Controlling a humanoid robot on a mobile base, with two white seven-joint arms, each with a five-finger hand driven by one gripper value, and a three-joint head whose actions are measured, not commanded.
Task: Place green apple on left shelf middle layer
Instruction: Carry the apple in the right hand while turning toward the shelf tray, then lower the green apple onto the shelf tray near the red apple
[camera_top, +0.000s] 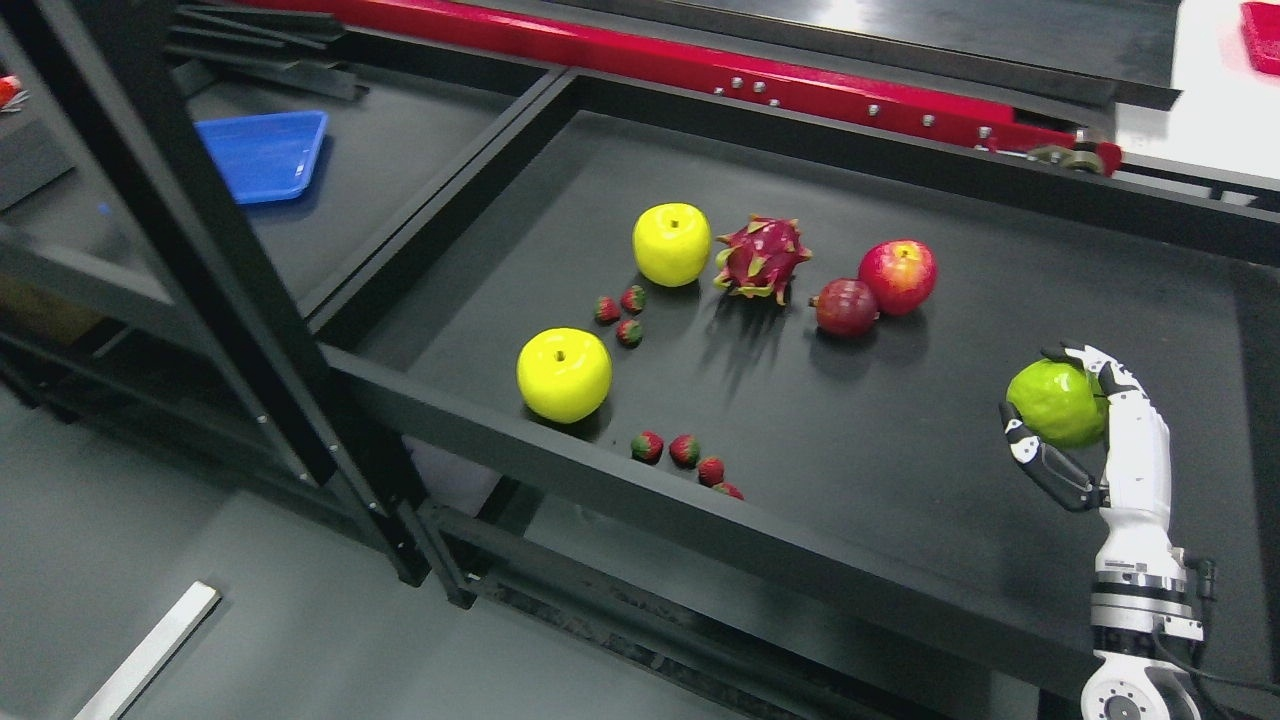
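Shelf tray (1000, 200) fills frame; blue tray (262, 152) at 10 o'clock on adjacent shelf. Two yellow apples (564, 374), dragon fruit (762, 258), red apple (898, 275) near centre — strawberries (684, 450) by front rim. Your risk: apple slips from partial wrap during swing left, or arm clips black upright (200, 260). Right hand (1075, 425) at 4 o'clock, fingers curled halfway round green apple (1058, 402), held above tray floor.

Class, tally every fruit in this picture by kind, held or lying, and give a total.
Yellow apples: 2
Green apple, in the right hand: 1
Red apple: 1
Dark red fruit: 1
Dragon fruit: 1
Strawberries: 7
Total: 13
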